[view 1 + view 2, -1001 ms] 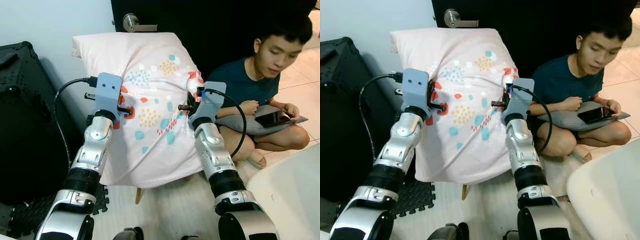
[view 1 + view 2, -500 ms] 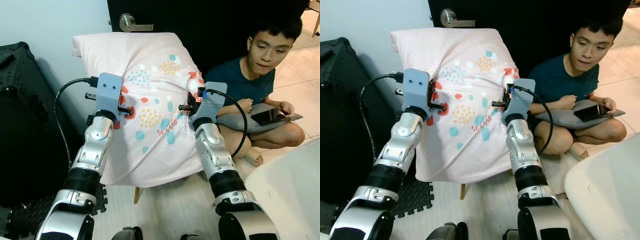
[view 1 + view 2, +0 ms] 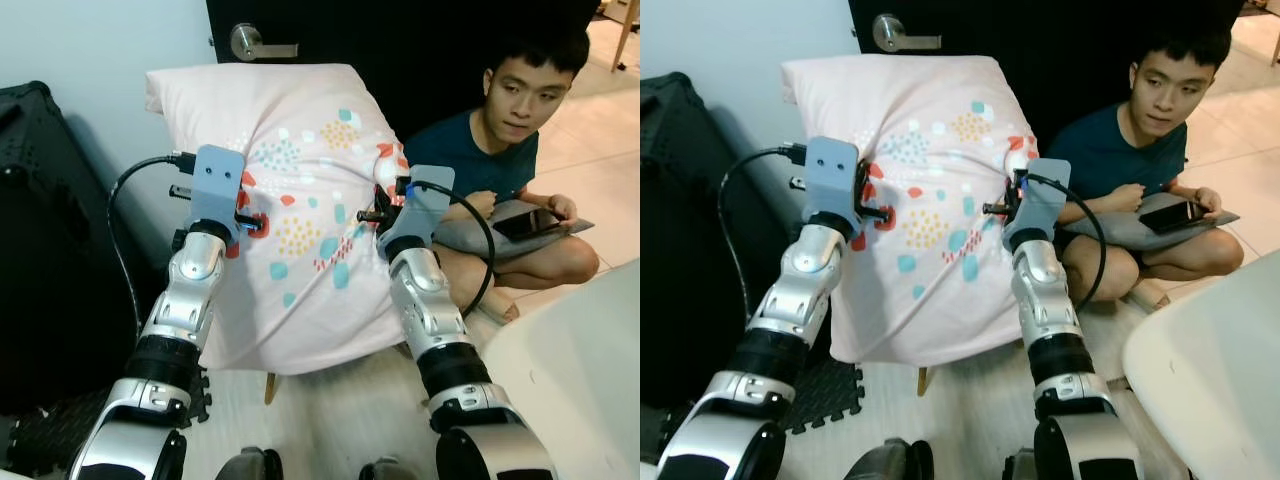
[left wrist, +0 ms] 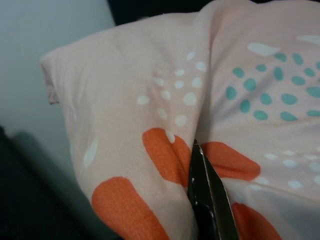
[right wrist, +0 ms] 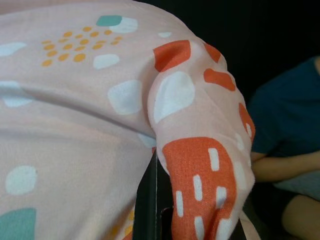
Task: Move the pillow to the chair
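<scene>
You have the pillow [image 3: 300, 210] held up between both arms, in front of the dark door [image 3: 420, 40]. Left claw [image 3: 243, 212] and right claw [image 3: 378, 212] are each clamped on a fold of its cover at opposite side edges. A person [image 3: 500, 150] sits on the floor [image 3: 600, 190] just beside it.

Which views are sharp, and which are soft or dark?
Left eye view: evenly lit, sharp on the pink patterned fabric pillow; the black door loses detail. Left wrist view: soft, its black finger blurred. Right wrist view: pattern fairly clear, background dark.
</scene>
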Controlling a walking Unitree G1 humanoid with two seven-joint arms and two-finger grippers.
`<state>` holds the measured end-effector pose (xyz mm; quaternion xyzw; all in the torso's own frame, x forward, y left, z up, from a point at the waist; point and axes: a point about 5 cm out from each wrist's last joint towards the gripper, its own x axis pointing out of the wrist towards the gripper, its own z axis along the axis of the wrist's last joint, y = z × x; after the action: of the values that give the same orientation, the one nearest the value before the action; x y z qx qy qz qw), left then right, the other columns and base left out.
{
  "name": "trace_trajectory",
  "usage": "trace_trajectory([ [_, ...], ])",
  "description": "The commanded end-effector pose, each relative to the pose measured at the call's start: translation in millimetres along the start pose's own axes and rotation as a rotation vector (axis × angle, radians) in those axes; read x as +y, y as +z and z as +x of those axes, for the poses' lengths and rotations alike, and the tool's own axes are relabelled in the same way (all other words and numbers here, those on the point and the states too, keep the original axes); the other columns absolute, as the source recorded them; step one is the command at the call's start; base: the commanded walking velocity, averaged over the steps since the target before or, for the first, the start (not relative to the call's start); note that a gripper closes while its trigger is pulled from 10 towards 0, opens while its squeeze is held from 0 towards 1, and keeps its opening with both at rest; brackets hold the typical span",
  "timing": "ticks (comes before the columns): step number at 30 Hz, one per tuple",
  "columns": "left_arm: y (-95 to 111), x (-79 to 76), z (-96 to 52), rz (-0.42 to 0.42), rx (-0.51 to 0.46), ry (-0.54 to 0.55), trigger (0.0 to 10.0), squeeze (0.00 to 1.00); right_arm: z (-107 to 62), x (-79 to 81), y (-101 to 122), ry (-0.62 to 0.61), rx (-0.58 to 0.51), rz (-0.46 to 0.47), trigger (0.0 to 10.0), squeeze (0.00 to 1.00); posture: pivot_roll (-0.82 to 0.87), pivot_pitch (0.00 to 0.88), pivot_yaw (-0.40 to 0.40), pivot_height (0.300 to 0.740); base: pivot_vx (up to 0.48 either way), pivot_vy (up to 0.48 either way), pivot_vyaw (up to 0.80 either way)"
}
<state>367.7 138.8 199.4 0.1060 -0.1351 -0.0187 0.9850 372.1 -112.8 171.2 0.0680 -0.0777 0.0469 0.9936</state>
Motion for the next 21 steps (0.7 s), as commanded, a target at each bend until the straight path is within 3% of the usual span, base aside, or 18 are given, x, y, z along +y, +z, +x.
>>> trace_trajectory([
  [1,9.6,1.6,0.8,0.014,-0.054,0.002,10.0,0.00,0.8,8.1,1.9,0.039,-0.009,-0.018,10.0,0.00,0.06,0.106,0.009,0.645,0.000,0.000,0.00],
  [21,7.2,4.9,-1.1,0.017,-0.044,0.017,10.0,0.00,1.8,8.6,1.9,0.054,-0.004,-0.024,10.0,0.00,0.06,0.119,0.003,0.645,0.000,0.000,0.00],
])
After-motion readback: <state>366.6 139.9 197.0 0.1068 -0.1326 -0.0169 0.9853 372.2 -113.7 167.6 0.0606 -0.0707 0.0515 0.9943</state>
